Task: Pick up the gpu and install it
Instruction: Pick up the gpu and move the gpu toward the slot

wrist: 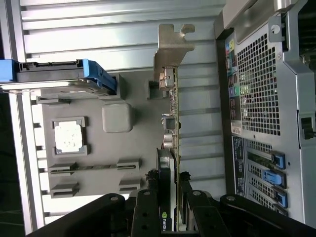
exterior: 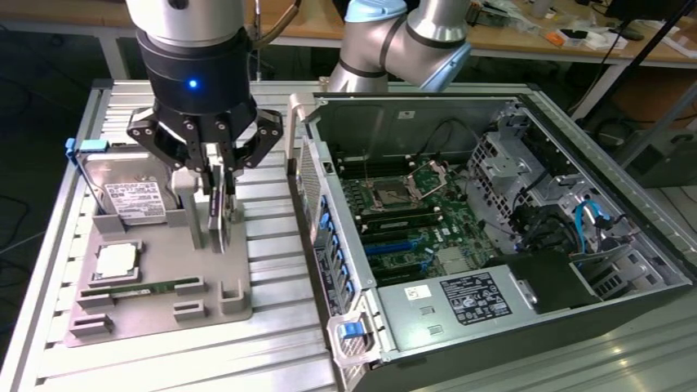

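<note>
The gpu (exterior: 224,224) stands on edge over the grey parts tray (exterior: 163,314), at the tray's side nearest the computer case. In the wrist view the gpu (wrist: 170,123) shows edge-on, a thin green board with its silver bracket (wrist: 173,47) at the far end and the black cooler near my fingers. My gripper (exterior: 221,194) comes straight down on it, and the two black fingers (wrist: 148,207) are letting go of both faces of the card. The gripper (wrist: 168,197) is opening at the card's upper edge. Whether the card's lower edge still rests in the tray slot I cannot tell.
The tray also holds a silver hard drive (exterior: 136,196), a processor chip (exterior: 117,260) and a narrow memory stick (exterior: 142,287). An open computer case (exterior: 610,278) lies on the exterior view's right, motherboard (exterior: 409,216) exposed. Its perforated rear panel (wrist: 256,89) is close beside the card.
</note>
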Robot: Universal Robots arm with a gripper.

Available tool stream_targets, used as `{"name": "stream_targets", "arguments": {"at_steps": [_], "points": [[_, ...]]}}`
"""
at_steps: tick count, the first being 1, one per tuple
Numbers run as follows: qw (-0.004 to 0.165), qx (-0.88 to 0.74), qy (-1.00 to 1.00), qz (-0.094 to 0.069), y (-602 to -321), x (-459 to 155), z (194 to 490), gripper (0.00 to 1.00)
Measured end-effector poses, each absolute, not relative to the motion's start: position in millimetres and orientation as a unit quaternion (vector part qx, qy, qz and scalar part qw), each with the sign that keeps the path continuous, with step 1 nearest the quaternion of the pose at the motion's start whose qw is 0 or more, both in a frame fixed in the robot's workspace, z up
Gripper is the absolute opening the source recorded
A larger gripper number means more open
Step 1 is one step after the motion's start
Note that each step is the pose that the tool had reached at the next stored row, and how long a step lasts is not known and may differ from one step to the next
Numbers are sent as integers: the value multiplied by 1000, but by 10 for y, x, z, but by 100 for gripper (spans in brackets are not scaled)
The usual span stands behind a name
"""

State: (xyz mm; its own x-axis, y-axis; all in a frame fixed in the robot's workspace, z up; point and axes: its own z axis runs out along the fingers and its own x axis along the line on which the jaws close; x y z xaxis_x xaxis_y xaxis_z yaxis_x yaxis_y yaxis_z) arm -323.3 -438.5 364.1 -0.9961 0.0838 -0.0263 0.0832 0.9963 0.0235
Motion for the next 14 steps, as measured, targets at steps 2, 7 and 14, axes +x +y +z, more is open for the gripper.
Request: {"name": "stream_targets", "arguments": {"at_steps": [2, 7, 14], "points": [[14, 42, 999, 11, -4384, -3233, 3660, 27], [14, 42, 999, 10, -4383, -3233, 3687, 27], [14, 42, 999, 7, -4380, -3233, 3716, 27]]}}
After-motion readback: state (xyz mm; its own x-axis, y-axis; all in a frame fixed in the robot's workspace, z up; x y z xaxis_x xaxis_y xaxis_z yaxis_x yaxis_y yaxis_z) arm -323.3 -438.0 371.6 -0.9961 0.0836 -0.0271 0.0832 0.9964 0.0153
